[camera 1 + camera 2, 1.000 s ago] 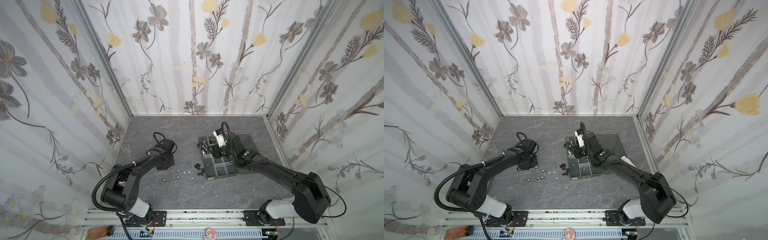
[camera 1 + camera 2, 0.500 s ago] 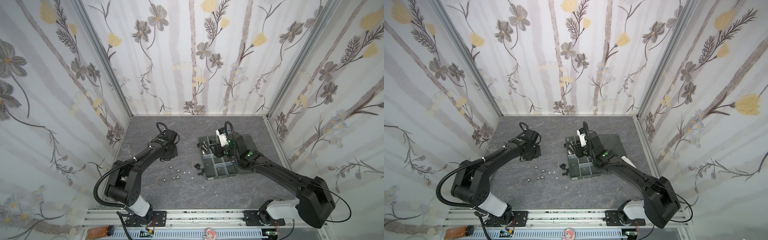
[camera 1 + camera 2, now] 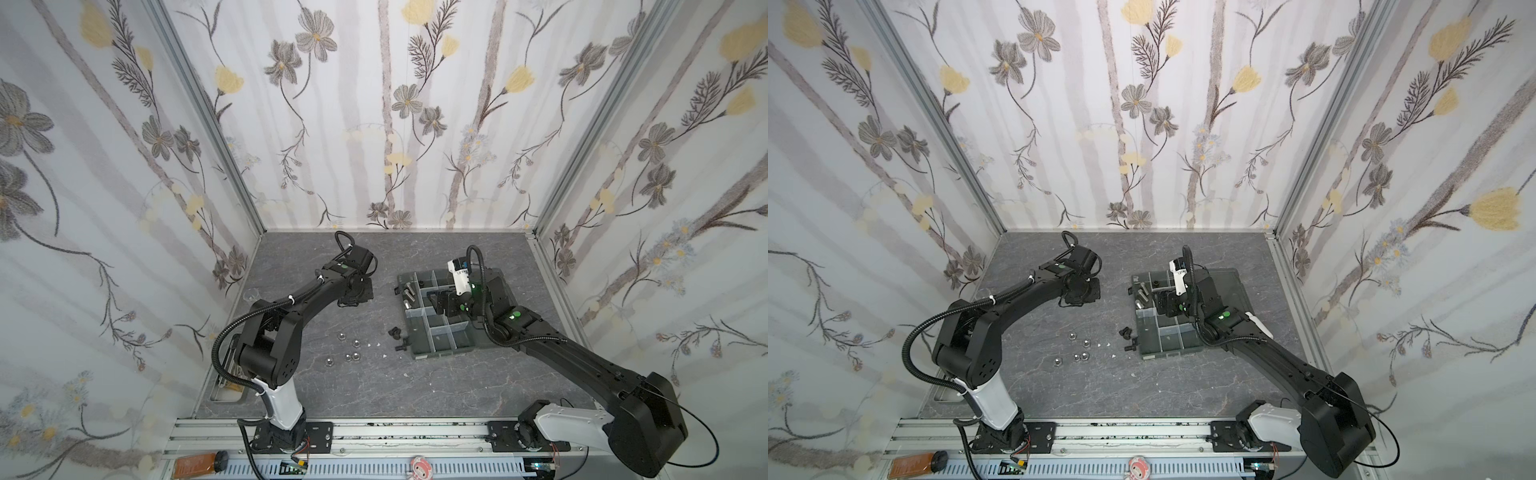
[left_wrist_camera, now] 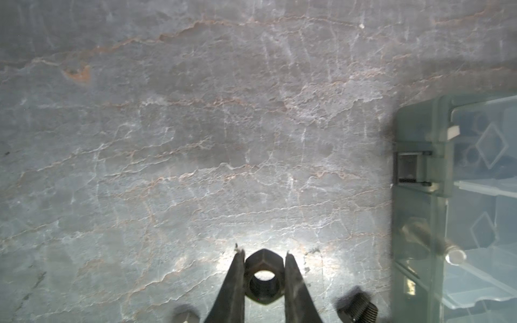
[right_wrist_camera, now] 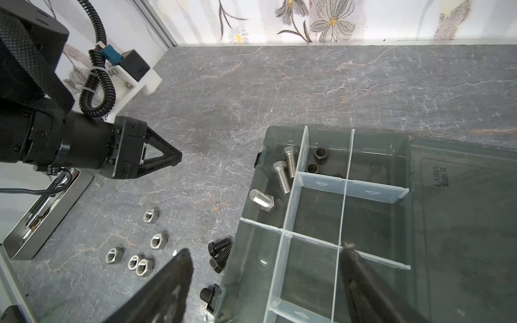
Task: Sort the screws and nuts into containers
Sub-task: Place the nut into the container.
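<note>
**Left arm** (image 3: 305, 295): it rises from the near rail with the elbow raised. The forearm reaches toward the far wall and angles inward toward the organizer box (image 3: 432, 355). The left gripper (image 4: 263, 254) sits low over bare table, apart from the box wall. Its fingers are pressed onto opposite flats of one black nut (image 4: 264, 281), whose bore faces the wrist camera.

**Right arm** (image 3: 561, 353): it stretches diagonally from the near rail, with the wrist bent down above the box. The right gripper (image 5: 265, 249) hangs over the compartments, fingers spread wide with nothing between them.

**Box contents:**
- Three silver screws (image 5: 282, 176) lie in the far corner compartment on the side toward the left arm.
- Three black nuts (image 5: 321, 152) lie in the compartment just beside it.
- The lid (image 5: 461, 209) lies open and flat.

**Table:**
- Five silver nuts (image 5: 159, 241) lie loose on the surface, between the left arm's base and the box.
- Three black screws (image 5: 219, 244) lie just beside the box wall that faces the left arm.
</note>
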You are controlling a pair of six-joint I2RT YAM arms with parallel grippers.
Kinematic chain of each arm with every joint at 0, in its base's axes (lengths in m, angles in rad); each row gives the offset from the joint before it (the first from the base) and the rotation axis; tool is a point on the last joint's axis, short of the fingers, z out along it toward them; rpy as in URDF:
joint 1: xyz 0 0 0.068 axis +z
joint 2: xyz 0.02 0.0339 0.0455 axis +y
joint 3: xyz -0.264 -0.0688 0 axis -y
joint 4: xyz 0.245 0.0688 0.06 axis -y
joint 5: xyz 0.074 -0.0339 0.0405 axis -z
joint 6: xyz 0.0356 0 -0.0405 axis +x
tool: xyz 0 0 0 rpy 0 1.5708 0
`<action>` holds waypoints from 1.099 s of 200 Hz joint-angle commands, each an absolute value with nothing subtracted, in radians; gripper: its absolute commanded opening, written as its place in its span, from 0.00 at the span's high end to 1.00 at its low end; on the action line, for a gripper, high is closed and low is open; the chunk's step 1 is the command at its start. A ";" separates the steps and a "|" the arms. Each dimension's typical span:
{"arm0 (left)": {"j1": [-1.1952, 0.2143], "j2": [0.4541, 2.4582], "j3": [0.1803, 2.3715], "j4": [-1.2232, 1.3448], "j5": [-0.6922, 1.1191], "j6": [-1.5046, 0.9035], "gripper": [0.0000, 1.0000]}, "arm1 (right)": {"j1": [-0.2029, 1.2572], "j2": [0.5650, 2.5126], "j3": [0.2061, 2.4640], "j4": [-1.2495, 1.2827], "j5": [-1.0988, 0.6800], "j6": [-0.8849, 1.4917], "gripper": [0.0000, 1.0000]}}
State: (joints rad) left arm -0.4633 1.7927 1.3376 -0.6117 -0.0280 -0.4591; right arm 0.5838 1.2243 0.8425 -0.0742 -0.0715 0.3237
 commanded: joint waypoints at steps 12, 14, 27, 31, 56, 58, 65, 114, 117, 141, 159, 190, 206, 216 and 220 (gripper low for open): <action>-0.488 1.849 1.417 -0.635 -0.033 -0.451 0.89 | 0.577 1.209 0.829 -0.065 -0.058 0.329 0.00; -0.490 1.852 1.421 -0.636 -0.033 -0.451 0.90 | 0.577 1.209 0.828 -0.066 -0.058 0.330 0.00; -0.498 1.872 1.451 -0.640 -0.032 -0.453 0.90 | 0.572 1.202 0.820 -0.062 -0.054 0.333 0.00; -0.501 1.877 1.458 -0.640 -0.032 -0.454 0.90 | 0.570 1.199 0.818 -0.060 -0.054 0.334 0.01; -0.522 1.918 1.521 -0.653 -0.034 -0.457 0.90 | 0.562 1.176 0.802 -0.051 -0.049 0.342 0.00; -0.523 1.922 1.524 -0.654 -0.034 -0.457 0.90 | 0.562 1.175 0.799 -0.051 -0.049 0.342 0.00; -0.530 1.933 1.545 -0.659 -0.032 -0.457 0.90 | 0.561 1.164 0.794 -0.049 -0.049 0.345 0.00; -0.572 2.020 1.698 -0.692 -0.029 -0.460 0.92 | 0.555 1.106 0.761 -0.051 -0.051 0.352 0.00; -0.574 2.026 1.707 -0.694 -0.027 -0.460 0.92 | 0.555 1.104 0.761 -0.051 -0.051 0.353 0.00; -0.597 2.071 1.785 -0.709 -0.015 -0.460 0.92 | 0.554 1.095 0.717 -0.060 -0.057 0.350 0.00; -0.616 2.113 1.849 -0.725 -0.017 -0.460 0.93 | 0.554 1.087 0.709 -0.063 -0.073 0.348 0.00; -0.648 2.185 1.952 -0.735 -0.012 -0.462 0.93 | 0.556 1.043 0.692 -0.055 -0.085 0.347 0.00; -0.659 2.222 2.001 -0.735 -0.001 -0.466 0.94 | 0.559 1.007 0.669 -0.032 -0.097 0.349 0.00; -0.665 2.242 2.027 -0.727 0.013 -0.465 0.94 | 0.559 0.988 0.655 -0.018 -0.105 0.348 0.00; -0.667 2.249 2.036 -0.723 0.020 -0.465 0.94 | 0.559 0.979 0.649 -0.013 -0.109 0.348 0.00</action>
